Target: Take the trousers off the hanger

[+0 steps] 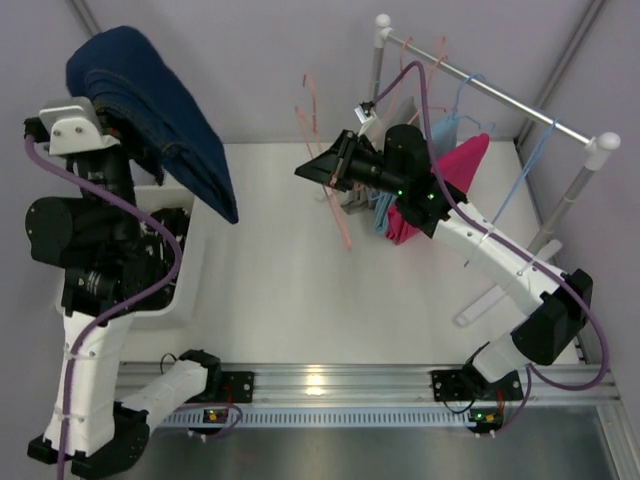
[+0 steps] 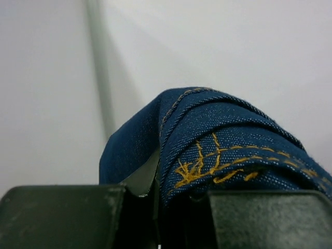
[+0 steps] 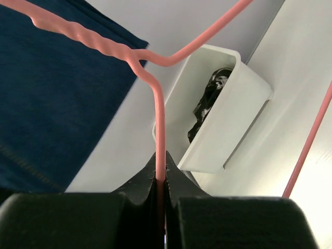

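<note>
My left gripper point(image 2: 171, 207) is shut on the plain navy blue trousers point(image 2: 233, 140) point(image 1: 160, 110) and holds them high at the far left; they drape over the arm. My right gripper point(image 1: 305, 172) is shut on the wire of an empty pink hanger point(image 3: 160, 119), held in the air left of the rack. The magenta pink trousers point(image 1: 455, 170) hang at the rack behind the right arm. The black trousers with white speckles point(image 3: 210, 101) lie in the white bin point(image 3: 233, 124).
The white bin point(image 1: 185, 300) stands on the table under the left arm. The clothes rack rail point(image 1: 500, 95) crosses the back right, with pink hangers point(image 1: 412, 48) and light blue hangers point(image 1: 520, 175) on it. Its post point(image 1: 565, 200) stands at the right edge.
</note>
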